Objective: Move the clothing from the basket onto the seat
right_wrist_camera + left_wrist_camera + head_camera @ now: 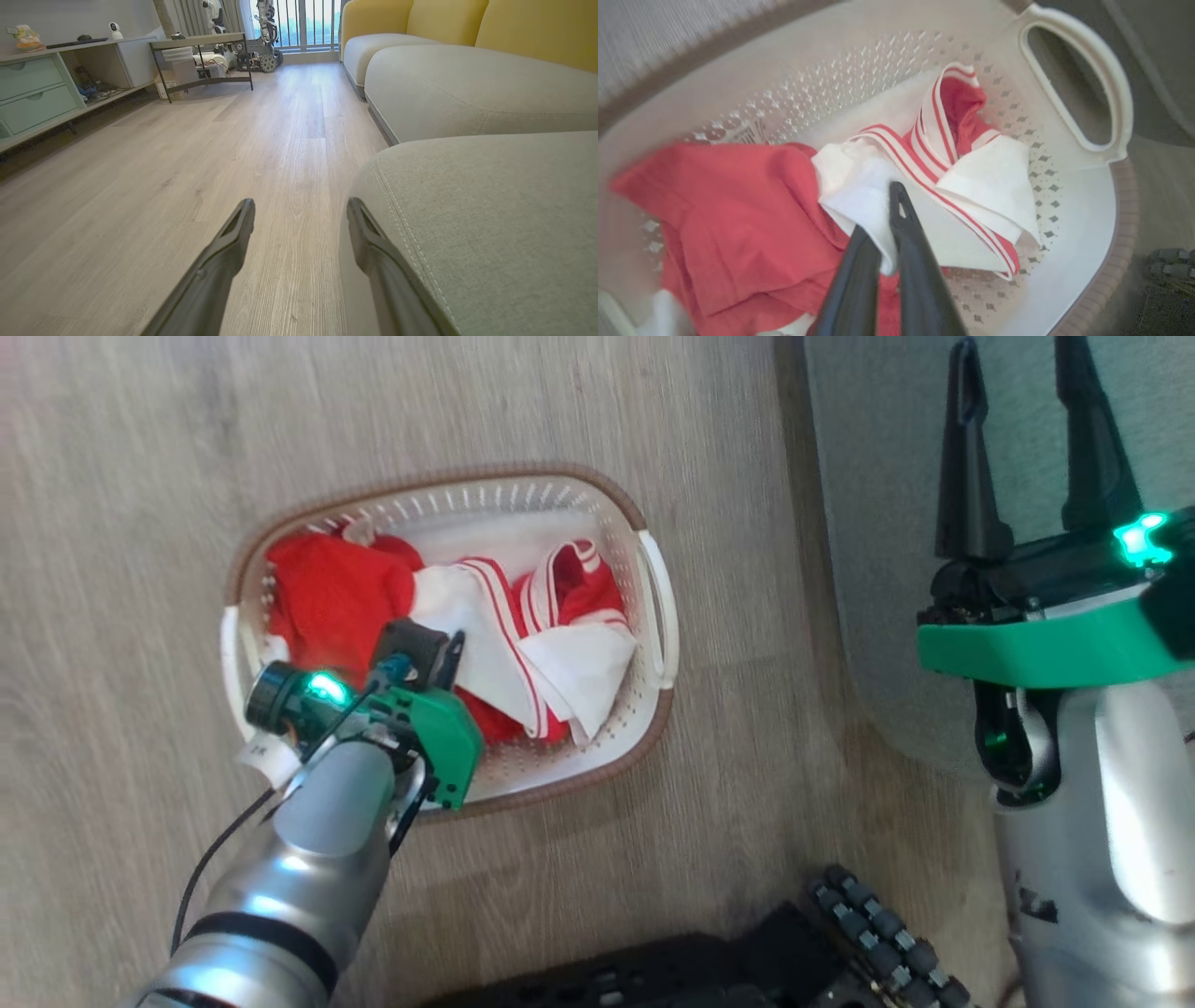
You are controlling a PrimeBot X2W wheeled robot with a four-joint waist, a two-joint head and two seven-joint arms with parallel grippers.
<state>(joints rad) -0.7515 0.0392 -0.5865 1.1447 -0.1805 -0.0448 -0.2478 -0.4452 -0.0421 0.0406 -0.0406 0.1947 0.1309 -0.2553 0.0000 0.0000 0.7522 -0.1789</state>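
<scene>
Currently, the left pincer [880, 210] is reaching down into the small oval cream-white perforated plastic basket [1069, 261] with the brown woven-look rim. Its two dark fingers are pressing almost together and are clamping a fold of white fabric between them. That fold is part of the bright red and white soft fabric clothing [738, 210] with striped trim, which is lying bunched inside the basket. In the head view, the left pincer [439, 658] is showing little of its fingers, because the green wrist housing is covering them. The silver forearm is also hiding the basket's near-left rim.

The right pincer [1018, 355] is hovering over the edge of the large grey-green upholstered fabric seat [878, 523]. Its fingers are standing wide apart and are gripping nothing.

The basket [653, 728] is standing on the pale wood-look floor [140, 476], near the seat but apart from it. The frame edges are cutting off the seat in the head view. Motion blur is softening the left part of the left wrist view.
</scene>
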